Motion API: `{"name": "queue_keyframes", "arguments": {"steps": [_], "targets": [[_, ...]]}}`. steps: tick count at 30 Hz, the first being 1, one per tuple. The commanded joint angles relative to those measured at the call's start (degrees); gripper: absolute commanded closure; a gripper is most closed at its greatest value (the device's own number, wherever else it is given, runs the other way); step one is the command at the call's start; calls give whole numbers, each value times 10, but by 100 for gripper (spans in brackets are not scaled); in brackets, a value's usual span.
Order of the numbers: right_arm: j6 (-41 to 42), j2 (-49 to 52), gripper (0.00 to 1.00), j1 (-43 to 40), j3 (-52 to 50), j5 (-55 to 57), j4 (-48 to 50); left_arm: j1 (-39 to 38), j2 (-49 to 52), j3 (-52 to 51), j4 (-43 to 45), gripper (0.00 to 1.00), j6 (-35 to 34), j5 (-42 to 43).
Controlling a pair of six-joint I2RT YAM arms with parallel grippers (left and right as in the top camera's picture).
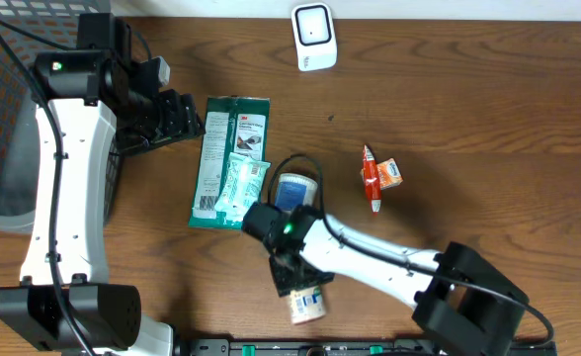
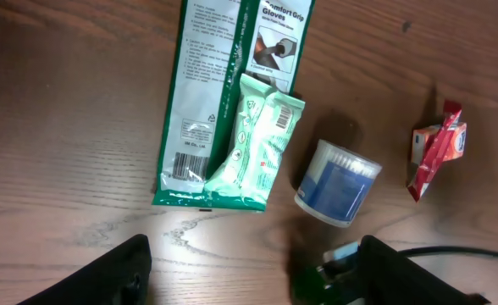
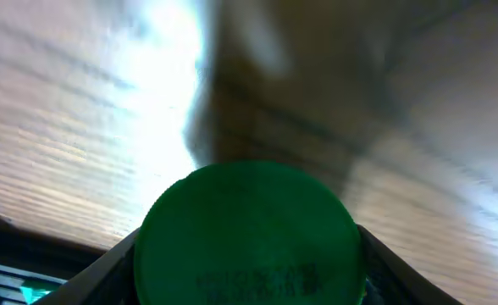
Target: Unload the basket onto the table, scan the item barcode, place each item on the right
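Hanging at the left over the table, the left gripper is spread wide and holds nothing. It looks down on a long green glove packet with a pale wipes pack lying across its lower end. Just right of those stands a round clear tub with a blue label.

Further right and nearer the front edge is the bottle, which I take to be the item to scan. Its long axis runs from the right gripper toward the front edge, green cap turned to the gripper and base pointing away. The right arm is plainly the nearer one, and it comes at the bottle end-on along that axis. Its fingers sit close against either side of the cap and grip it. I cannot tell whether the bottle lies on the wood or hangs just above it.

A red and orange sachet lies apart to the right. A white device, likely the scanner, stands at the far edge, well apart from the bottle.

The bottle's label shows only small print, no barcode I can make out. The arm covers its neck from overhead.
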Motion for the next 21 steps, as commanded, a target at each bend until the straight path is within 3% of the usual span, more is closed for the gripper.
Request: {"name": "queue_keyframes", "arguments": {"steps": [1,14,21], "targets": [[-31,-24,50,-19,35,21,-5,-1,5,-4,-1,22,-3,-8],[-50,-128,48,-89,37,296,-13,-1,5,-4,16,22,-3,-8],[-50,-142,47,-145,25,355,52,-1,5,-4,26,23,-3,-7]]}}
